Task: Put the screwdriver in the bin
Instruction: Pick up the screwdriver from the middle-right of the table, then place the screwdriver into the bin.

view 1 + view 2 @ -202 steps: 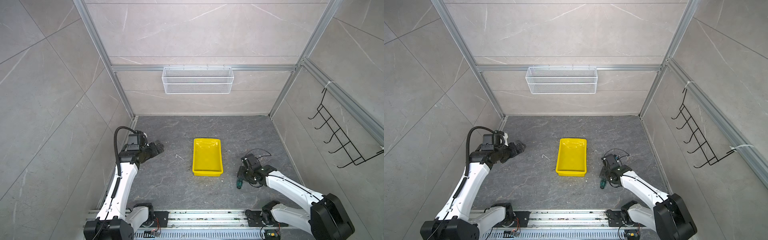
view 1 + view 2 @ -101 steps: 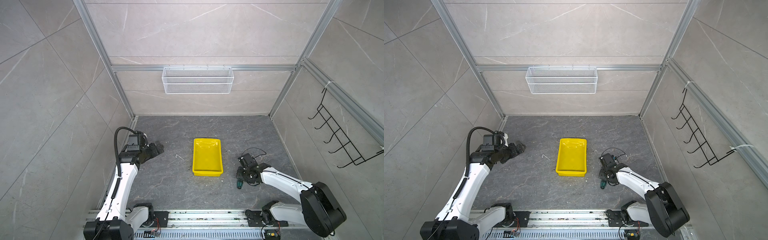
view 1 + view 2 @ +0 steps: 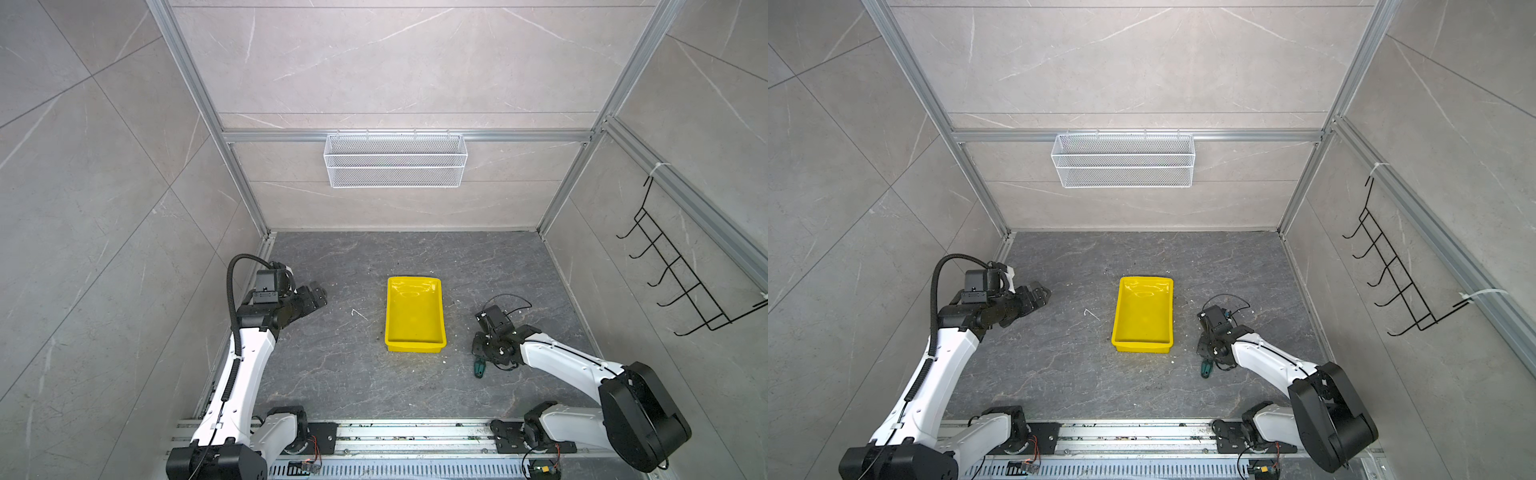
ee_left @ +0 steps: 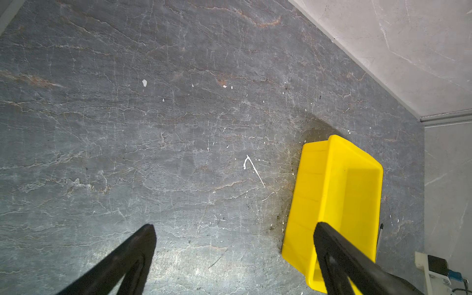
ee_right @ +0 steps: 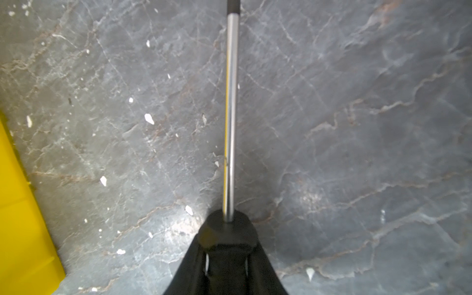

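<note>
Your right end effector (image 5: 227, 241) is clamping shut on the slim screwdriver with the green-and-black handle and thin metal shaft (image 5: 231, 102), gripping the black collar where the shaft begins. The shaft is pointing straight ahead of the fingers, low over the dark grey stone desk (image 5: 357, 127). In both top views the green handle end is sticking out behind them. The shallow bright yellow plastic bin (image 3: 415, 345) is sitting just beside this end effector, toward your other arm, its long sides running roughly along the shaft. Your left end effector (image 4: 234, 226) is hanging open and empty, beyond the bin.
</note>
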Available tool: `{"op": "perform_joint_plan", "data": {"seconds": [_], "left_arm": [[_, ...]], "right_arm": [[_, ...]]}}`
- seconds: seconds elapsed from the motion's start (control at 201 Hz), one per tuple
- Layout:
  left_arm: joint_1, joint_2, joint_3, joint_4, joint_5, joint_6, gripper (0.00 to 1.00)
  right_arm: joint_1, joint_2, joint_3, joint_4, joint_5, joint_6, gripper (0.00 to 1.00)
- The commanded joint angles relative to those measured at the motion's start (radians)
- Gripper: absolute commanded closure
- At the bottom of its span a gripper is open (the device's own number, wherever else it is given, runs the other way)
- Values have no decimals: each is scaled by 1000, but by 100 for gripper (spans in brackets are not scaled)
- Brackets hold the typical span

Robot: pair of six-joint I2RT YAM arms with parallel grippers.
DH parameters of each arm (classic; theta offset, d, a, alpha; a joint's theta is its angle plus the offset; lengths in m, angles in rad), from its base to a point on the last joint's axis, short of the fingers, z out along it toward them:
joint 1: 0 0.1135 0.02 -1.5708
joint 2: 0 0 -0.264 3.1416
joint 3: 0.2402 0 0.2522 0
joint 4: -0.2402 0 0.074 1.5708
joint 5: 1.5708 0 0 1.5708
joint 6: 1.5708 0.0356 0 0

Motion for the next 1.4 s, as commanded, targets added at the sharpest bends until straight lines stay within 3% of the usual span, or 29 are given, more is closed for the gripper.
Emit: {"op": "perform_joint_plan", "data": {"seconds": [0.0,0.374,0.727,0.872,1.176,1.395], "left_arm": [[-4,-12,7,10,18,-10,0],[-3,-24,7,11,29,-12,0],[-4,-43,7,11,27,-9,0],[-3,-41,7,11,24,-9,0],[-3,-44,6,8,14,-4,0],[-3,-46,6,5,9,1,0]], "right_arm": [[4,-37,34,-39,8,-27,84],[7,-153,177,-224,21,-116,88],[40,-91,455,-363,12,-225,89],[95,0,587,-374,9,-261,89],[260,331,883,-378,17,-333,90],[310,517,956,-337,-25,-341,90]]}}
